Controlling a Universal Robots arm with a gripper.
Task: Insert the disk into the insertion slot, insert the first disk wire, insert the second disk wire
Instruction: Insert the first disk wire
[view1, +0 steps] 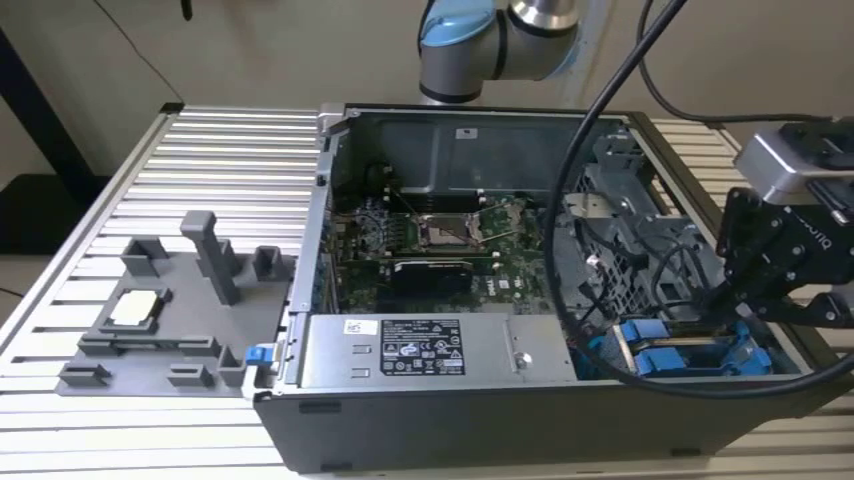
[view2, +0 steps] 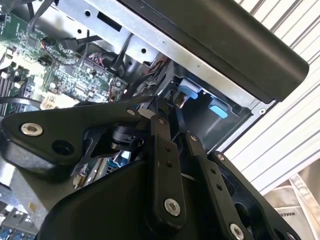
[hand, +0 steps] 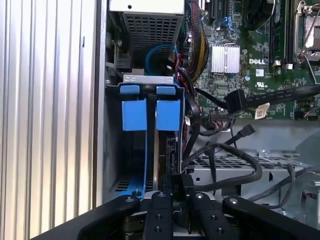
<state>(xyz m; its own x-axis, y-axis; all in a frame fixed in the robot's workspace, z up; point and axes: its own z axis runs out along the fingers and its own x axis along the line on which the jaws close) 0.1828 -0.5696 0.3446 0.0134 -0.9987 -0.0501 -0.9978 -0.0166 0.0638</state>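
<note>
a robot lab: opened computer case (view1: 507, 430) on slatted aluminium table (view1: 227, 160), grey fixtures (view1: 134, 345)

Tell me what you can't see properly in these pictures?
- The disk, first wrist view: the end nearest the gripper is hidden behind it.
- The disk, exterior view: partly behind a black cable.
- The insertion slot, second wrist view: mostly behind the gripper's body.

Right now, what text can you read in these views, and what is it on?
Power supply label: print too small to read.
Rear-wall sticker: too small to read.
Motherboard: a white maker's logo; other markings too small.
White cable tag: blurred.
</note>
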